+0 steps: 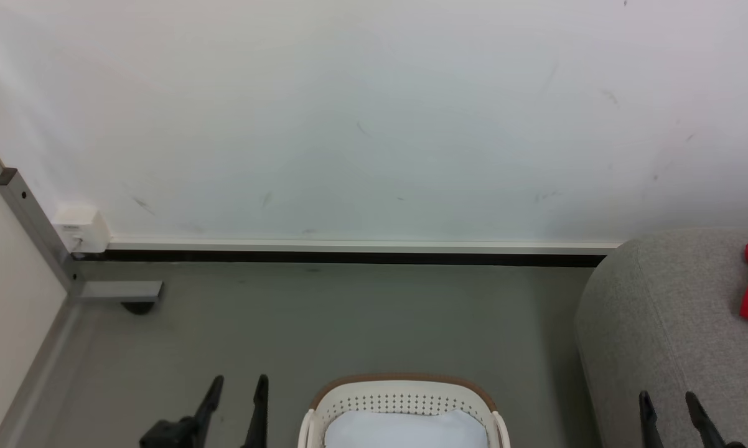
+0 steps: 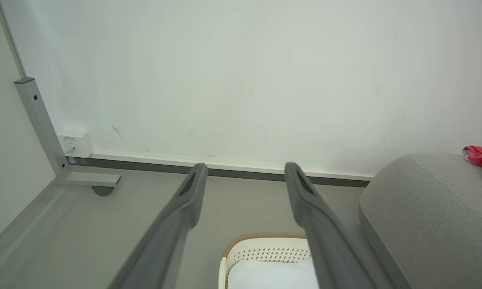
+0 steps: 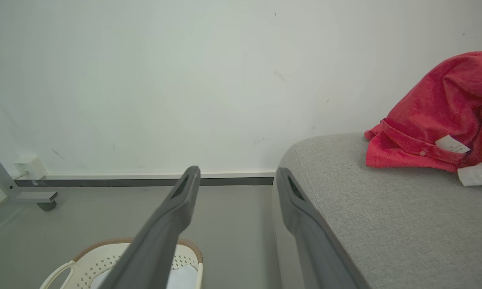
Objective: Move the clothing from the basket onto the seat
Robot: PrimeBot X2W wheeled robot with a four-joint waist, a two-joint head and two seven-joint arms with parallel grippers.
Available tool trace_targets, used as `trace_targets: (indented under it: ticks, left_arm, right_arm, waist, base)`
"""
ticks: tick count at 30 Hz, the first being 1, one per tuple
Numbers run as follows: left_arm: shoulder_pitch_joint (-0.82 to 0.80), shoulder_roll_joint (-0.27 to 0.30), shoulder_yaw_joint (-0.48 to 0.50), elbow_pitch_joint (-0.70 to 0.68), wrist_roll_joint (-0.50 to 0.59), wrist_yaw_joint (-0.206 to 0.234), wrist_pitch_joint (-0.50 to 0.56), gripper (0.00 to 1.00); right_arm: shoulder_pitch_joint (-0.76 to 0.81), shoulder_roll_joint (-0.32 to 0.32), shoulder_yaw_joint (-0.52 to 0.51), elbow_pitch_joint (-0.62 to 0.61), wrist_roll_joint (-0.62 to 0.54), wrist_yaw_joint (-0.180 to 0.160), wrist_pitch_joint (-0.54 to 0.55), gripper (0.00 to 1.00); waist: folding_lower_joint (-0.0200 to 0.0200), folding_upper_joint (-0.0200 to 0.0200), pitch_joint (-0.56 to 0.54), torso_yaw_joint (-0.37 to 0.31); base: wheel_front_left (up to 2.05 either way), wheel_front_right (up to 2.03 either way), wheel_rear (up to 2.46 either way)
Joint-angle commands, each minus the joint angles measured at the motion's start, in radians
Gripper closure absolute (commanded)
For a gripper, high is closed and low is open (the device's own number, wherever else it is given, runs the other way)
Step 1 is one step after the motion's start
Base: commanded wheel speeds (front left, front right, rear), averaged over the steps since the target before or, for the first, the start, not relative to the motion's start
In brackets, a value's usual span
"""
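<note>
**Clothing (image 3: 433,120) on the seat (image 1: 660,323)**

The red clothing lies heaped on the seat, well right of the basket (image 1: 405,381). A pale pad (image 1: 405,430) lies inside the basket. The left pincer (image 1: 240,382) hangs just left of the basket. The right pincer (image 1: 666,399) hangs to its right, over the seat's edge. Both are spread and empty.

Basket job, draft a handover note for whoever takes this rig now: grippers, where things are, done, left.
Left gripper: open, empty, beside the basket.
Right gripper: open, empty, by the seat.
Clothing: red heap lying on the seat.
The basket holds a pale pad; no red in the visible part.
Left: check the basket's near end, cut off here.
</note>
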Motion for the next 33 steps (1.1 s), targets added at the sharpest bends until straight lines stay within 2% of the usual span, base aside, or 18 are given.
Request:
trace_targets:
  ticks: [1,4,33]
  left_arm:
    - [0.001,-0.001,0.000,0.003,0.000,-0.002,0.000,1.00]
    - [0.018,-0.006,-0.004,0.027,-0.004,-0.002,0.002,1.00]
    - [-0.023,-0.025,0.111,0.007,-0.482,-0.060,0.136,1.00]
  right_arm:
    - [0.001,0.000,0.000,0.003,0.000,0.000,0.000,1.00]
    - [0.015,0.007,0.001,0.027,0.003,0.000,0.008,1.00]
    - [-0.046,0.002,-0.015,-0.009,0.509,0.000,0.139,1.00]
  waist:
    - [0.0000,0.0000,0.001,0.000]
    - [0.0001,0.0000,0.001,0.000]
    - [0.0001,0.0000,0.017,-0.009]
  base:
    - [0.00,0.00,0.00]
    - [0.00,0.00,0.00]
    - [0.00,0.00,0.00]
